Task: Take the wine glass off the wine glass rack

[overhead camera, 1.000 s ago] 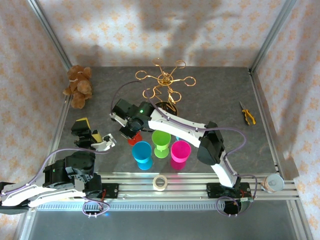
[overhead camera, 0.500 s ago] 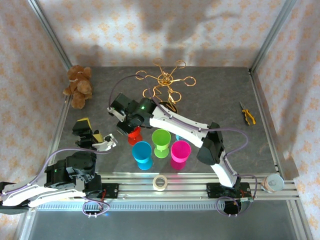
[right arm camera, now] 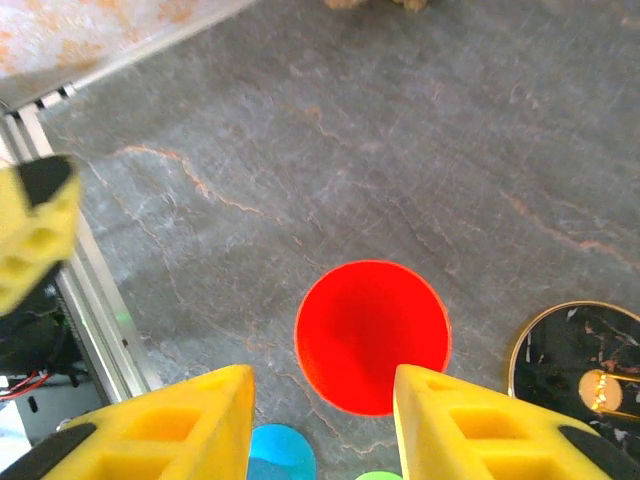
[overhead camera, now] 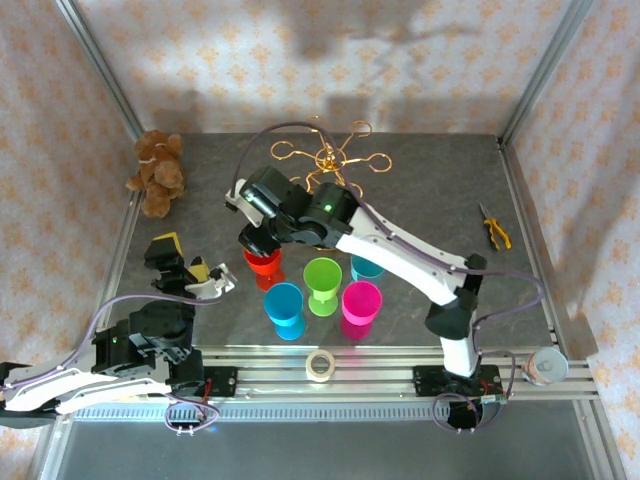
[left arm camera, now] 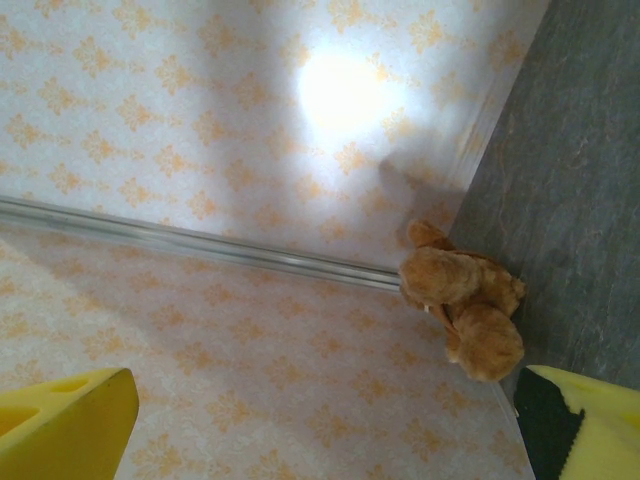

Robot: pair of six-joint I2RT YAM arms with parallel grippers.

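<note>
R wrist cam: we look straight into the red wine glass (right arm camera: 372, 335). Top cam adds the gold rack (overhead camera: 325, 160) behind it. Glass upright on table (overhead camera: 450, 200), axis vertical, mouth up. R gripper (right arm camera: 320, 390) above it, jaws apart, empty. L gripper (left arm camera: 320, 425) spread wide.

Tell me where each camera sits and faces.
Top external: above, behind the bases, looking down on table, left arm, right arm, wine glass rack.
Left wrist: high, facing the wall and teddy bear; own fingers at bottom corners.
Right wrist: straight down on the red wine glass; own fingers at bottom.
Shared: top and right wrist both show the red wine glass.
</note>
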